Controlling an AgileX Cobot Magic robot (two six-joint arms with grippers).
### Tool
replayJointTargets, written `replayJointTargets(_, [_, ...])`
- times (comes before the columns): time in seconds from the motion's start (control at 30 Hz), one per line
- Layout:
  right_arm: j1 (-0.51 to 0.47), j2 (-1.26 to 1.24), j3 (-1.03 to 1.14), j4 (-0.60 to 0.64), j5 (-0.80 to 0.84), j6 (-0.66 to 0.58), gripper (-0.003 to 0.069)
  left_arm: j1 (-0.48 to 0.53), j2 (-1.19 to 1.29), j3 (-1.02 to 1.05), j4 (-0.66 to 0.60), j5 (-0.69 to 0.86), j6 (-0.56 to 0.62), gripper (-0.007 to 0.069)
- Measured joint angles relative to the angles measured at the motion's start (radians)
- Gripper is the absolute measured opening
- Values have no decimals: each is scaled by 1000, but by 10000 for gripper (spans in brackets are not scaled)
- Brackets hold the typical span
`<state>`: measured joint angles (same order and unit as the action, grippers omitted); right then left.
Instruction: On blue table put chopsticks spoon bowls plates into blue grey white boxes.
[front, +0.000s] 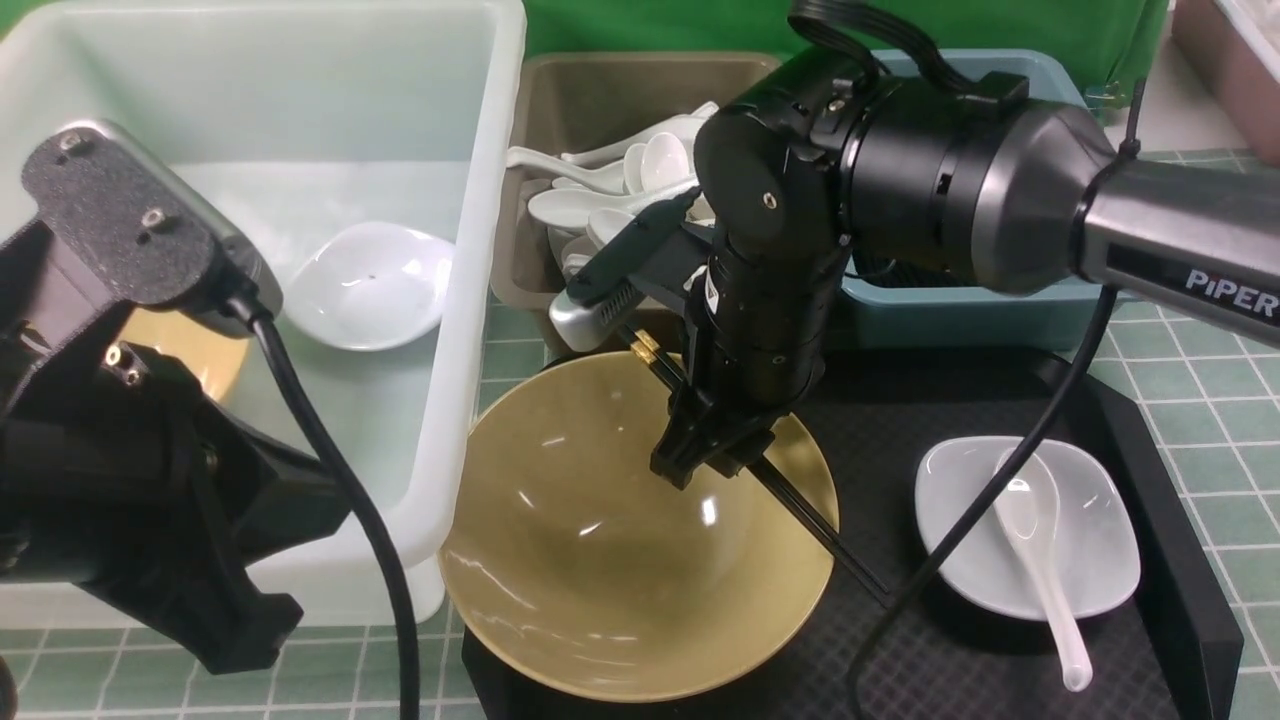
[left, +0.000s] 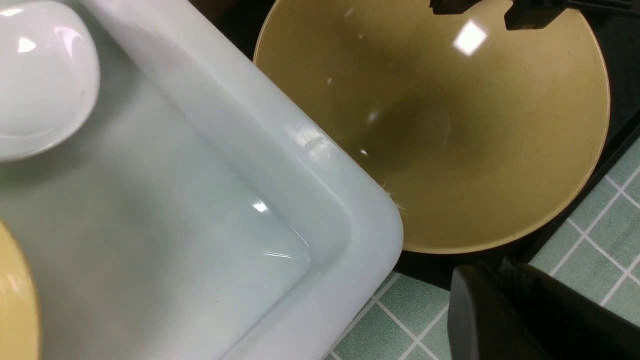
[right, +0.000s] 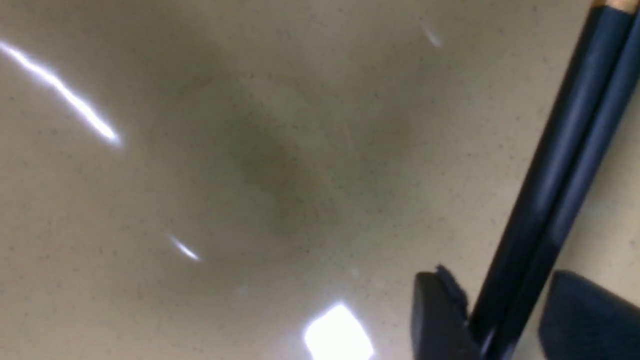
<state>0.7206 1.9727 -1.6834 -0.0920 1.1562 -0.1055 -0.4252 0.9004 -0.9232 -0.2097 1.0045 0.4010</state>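
A large yellow bowl (front: 600, 560) (left: 450, 125) sits on the black tray (front: 1000, 400), and a pair of black chopsticks (front: 800, 510) (right: 560, 165) lies across its rim. My right gripper (front: 712, 465) (right: 500, 290) reaches down into the bowl, jaws astride the chopsticks. One finger touches them and a gap shows at the other. A white plate (front: 1090, 520) on the tray holds a white spoon (front: 1055, 610). My left gripper (front: 240, 630) (left: 480, 280) is shut and empty, beside the white box (front: 480, 300) (left: 325, 200) above the blue table (front: 1200, 400).
The white box holds a white plate (front: 370, 285) (left: 40, 75) and a yellow bowl (front: 205, 360) half hidden by my left arm. The grey box (front: 560, 100) holds several white spoons (front: 620, 180). My right arm covers most of the blue box (front: 950, 300). A cable crosses the tray.
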Motion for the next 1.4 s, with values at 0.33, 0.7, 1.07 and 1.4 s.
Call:
replayJointTargets(0.33, [0,-2,-11,0,2,0,156,0,0,0,0,-1,0,1])
replayJointTargets(0.7, [-95,-77,-225,-44,-13,1,156,-1,117,-27,-113,-249,6,1])
replayJointTargets(1.07, [-396,-43,-278,-54,-360,176,156,-1,398,-340,-126,-295,19,1])
replayJointTargets(1.4, [-515,139,-278,-56,-509,314,156,-1,440,-350,-124,-251,20,1])
